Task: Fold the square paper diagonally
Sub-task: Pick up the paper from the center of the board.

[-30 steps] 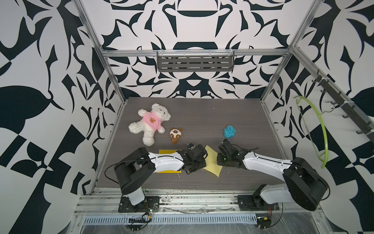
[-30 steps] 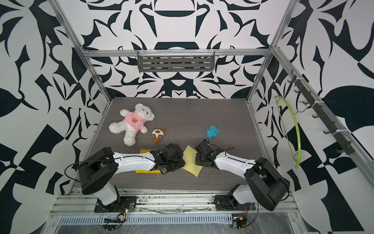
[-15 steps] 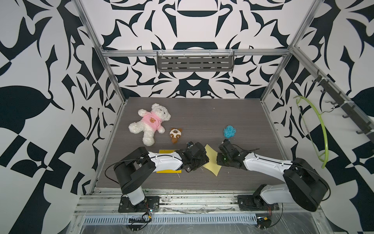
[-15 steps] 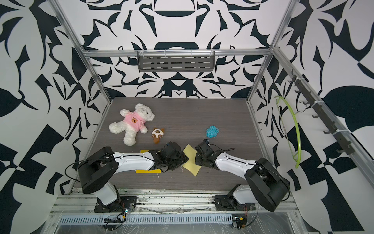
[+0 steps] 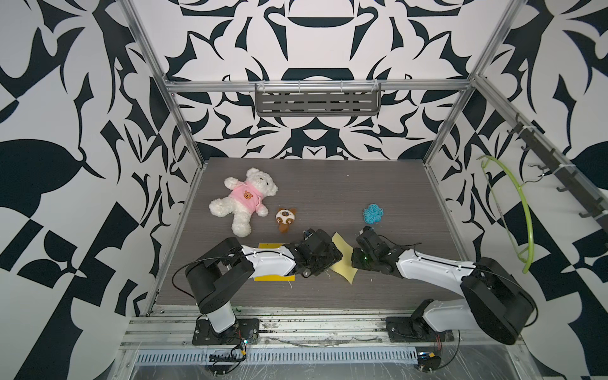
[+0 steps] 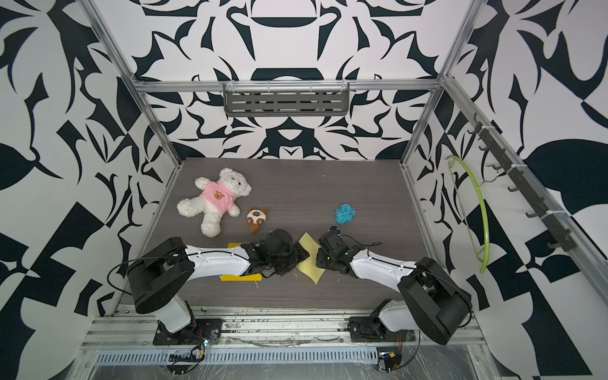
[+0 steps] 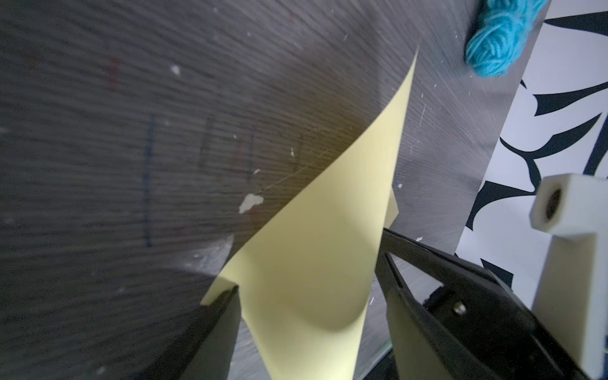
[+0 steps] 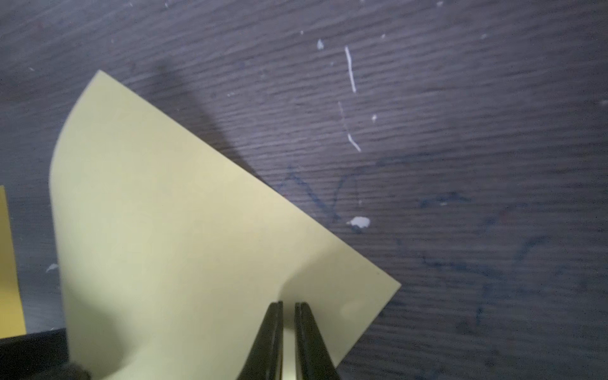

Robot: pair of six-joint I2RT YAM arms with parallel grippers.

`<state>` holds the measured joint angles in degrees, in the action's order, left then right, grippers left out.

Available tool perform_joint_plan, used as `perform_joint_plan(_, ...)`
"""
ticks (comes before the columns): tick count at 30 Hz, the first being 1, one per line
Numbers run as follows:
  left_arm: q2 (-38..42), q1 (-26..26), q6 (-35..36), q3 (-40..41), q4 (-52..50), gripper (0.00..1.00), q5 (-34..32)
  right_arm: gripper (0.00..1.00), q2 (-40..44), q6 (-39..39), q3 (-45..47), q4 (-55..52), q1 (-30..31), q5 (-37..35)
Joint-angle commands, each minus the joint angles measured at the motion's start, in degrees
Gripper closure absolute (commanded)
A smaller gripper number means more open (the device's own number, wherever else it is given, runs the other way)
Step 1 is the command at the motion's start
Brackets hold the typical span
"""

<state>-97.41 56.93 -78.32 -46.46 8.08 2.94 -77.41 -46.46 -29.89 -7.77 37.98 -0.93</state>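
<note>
The pale yellow square paper [image 5: 343, 265] [image 6: 311, 267] lies on the dark table between my two grippers, in both top views. In the left wrist view the paper [image 7: 316, 250] curls up in a loose bend. My left gripper [image 7: 309, 260] is open around that bend; one finger [image 7: 220, 325] touches the paper's edge and the other stands apart. My right gripper [image 8: 289, 304] is shut, its tips set down on the paper [image 8: 184, 223] near one corner. From above, the left gripper [image 5: 329, 258] and the right gripper [image 5: 357, 260] stand at opposite sides of the sheet.
A darker yellow sheet [image 5: 273, 278] lies under my left arm. A white teddy bear in pink [image 5: 245, 200], a small brown toy [image 5: 285, 218] and blue yarn [image 5: 372, 213] lie farther back. A green hanger [image 5: 516, 210] hangs on the right wall.
My left jaws have spread apart around the paper's raised bend, and the left gripper has shifted slightly. The right gripper has stayed put on the paper.
</note>
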Motion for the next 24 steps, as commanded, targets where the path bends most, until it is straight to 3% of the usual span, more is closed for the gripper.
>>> perform_joint_plan(1, -1.03, -0.5, 0.66, 1.04, -1.32, 0.32, 0.34, 0.85, -1.78, -0.84, 2.2, -3.48, 0.51, 2.95)
perform_joint_plan(10, -1.82, -0.5, 5.21, -3.08, -7.32, 0.36, 2.32, 0.85, 0.47, -0.68, 1.95, -3.77, 0.51, 3.13)
perform_joint_plan(13, -1.61, -0.5, 5.99, -3.73, -8.71, 0.46, 2.77, 0.84, 1.66, -0.3, 1.28, -4.6, 0.52, 2.96)
perform_joint_plan(20, -0.29, -0.52, 6.61, -4.17, -10.05, 0.49, 2.6, 0.83, 3.02, -0.14, 0.84, -5.06, 0.52, 2.6)
perform_joint_plan(24, 0.19, -0.5, 6.5, -4.43, -10.01, 0.56, 2.95, 0.83, 3.2, -0.36, 0.86, -4.98, 0.52, 2.68)
